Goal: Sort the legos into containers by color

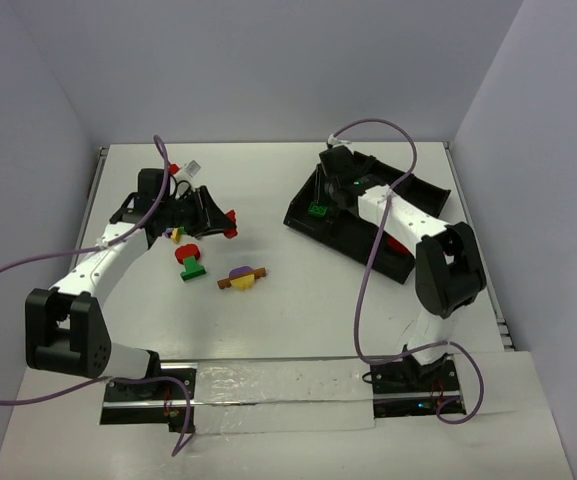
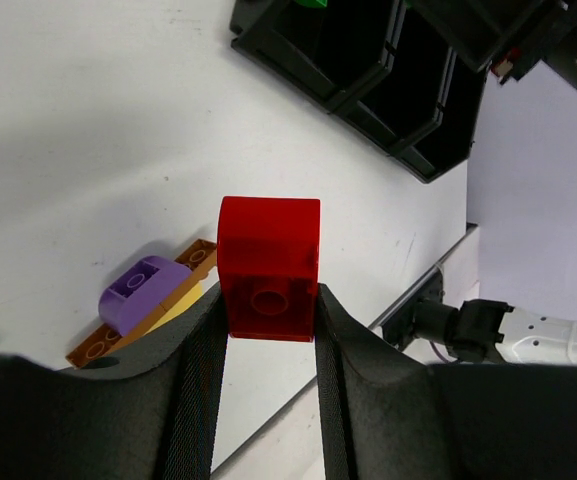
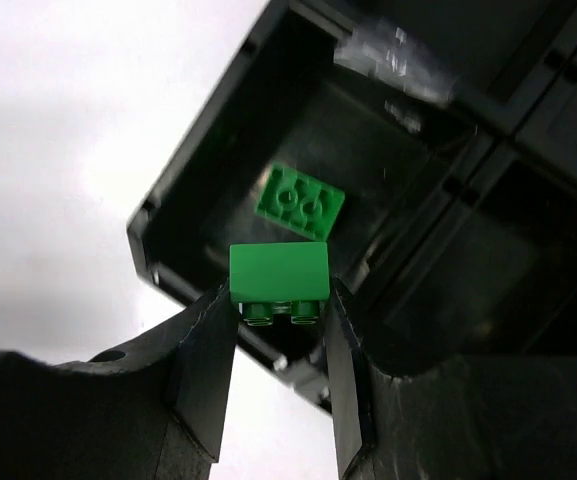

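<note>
My left gripper (image 2: pixel 268 305) is shut on a red lego (image 2: pixel 268 268), held above the table at the left (image 1: pixel 231 222). Below it on the table lies a purple brick (image 2: pixel 146 290) stuck on a brown plate (image 2: pixel 193 262) with yellow under it. My right gripper (image 3: pixel 280 300) is shut on a green lego (image 3: pixel 279 278), hovering over the near-left compartment of the black tray (image 3: pixel 158 255). A second green lego (image 3: pixel 300 200) lies flat inside that compartment. In the top view the right gripper (image 1: pixel 334 192) is over the tray's left end (image 1: pixel 298 218).
A red and green cluster (image 1: pixel 190 260), the purple-yellow-brown cluster (image 1: pixel 243 277) and a small yellow and purple piece (image 1: pixel 175 235) lie on the white table between the arms. One of the tray's other compartments (image 2: pixel 408 100) holds a red lego. Walls stand to the left, right and back.
</note>
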Tool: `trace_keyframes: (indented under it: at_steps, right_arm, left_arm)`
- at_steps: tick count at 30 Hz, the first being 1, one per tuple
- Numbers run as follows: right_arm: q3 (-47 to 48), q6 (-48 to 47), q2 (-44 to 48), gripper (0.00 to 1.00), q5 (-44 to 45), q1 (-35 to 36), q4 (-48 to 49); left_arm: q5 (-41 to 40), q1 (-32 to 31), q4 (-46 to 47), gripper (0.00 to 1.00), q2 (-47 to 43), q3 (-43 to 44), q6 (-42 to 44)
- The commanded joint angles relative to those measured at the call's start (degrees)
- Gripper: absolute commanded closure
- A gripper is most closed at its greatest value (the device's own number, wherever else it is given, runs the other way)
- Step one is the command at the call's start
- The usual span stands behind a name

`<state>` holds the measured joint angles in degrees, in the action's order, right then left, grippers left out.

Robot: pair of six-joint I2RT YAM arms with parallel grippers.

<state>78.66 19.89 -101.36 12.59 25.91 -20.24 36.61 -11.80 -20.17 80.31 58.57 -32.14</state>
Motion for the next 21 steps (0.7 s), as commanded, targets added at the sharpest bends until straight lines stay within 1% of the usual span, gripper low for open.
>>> trace_keyframes:
  at_steps: [1,3,5,8,9,10,11,12,15,16,21]
  right_arm:
    - [8.30,3.30,-4.01,0.97,4.31,-0.50,-4.15]
    - [10.05,3.31,-5.29,0.93,5.06,-0.67,-5.12]
    - [11.67,3.25,-6.95,0.85,5.19,-1.17,-5.68]
    - [13.35,3.53,-8.53,0.82,4.31,-1.73,-6.68]
    - [13.56,3.35,-9.10,0.75,3.71,-1.94,-6.74]
    - [13.78,3.10,-9.42,0.61,3.00,-2.02,-6.74]
    - [14.28,2.64,-9.88,0.51,2.49,-2.07,-6.74]
    - [14.61,2.02,-10.22,0.44,2.22,-2.09,-6.77]
    - [15.04,0.41,-10.60,0.30,2.09,-2.09,-6.75]
    - [15.19,-0.14,-10.37,0.27,1.93,-2.09,-6.74]
    - [15.73,-1.39,-8.22,0.26,1.96,-2.15,-7.27]
  left_arm:
    - [-3.73,-0.94,-2.84,1.00,0.09,4.08,2.17]
    - [-3.75,-1.20,-3.11,1.00,0.77,4.51,2.08]
    - [-3.29,-1.53,-3.31,1.00,2.02,5.62,2.22]
    - [-4.23,-2.14,-4.69,1.00,4.03,7.70,3.01]
    - [-4.38,-2.32,-4.92,1.00,4.71,8.49,3.16]
    - [-4.59,-2.46,-5.15,1.00,5.22,9.62,3.29]
    - [-5.10,-2.51,-5.51,1.00,5.88,10.54,3.55]
    - [-5.43,-2.59,-5.72,1.00,6.78,11.64,3.63]
    - [-5.58,-2.97,-6.11,1.00,9.34,14.29,3.40]
    - [-5.58,-3.13,-6.26,1.00,9.81,14.76,3.40]
    - [-5.07,-4.90,-5.86,1.00,11.52,16.10,2.71]
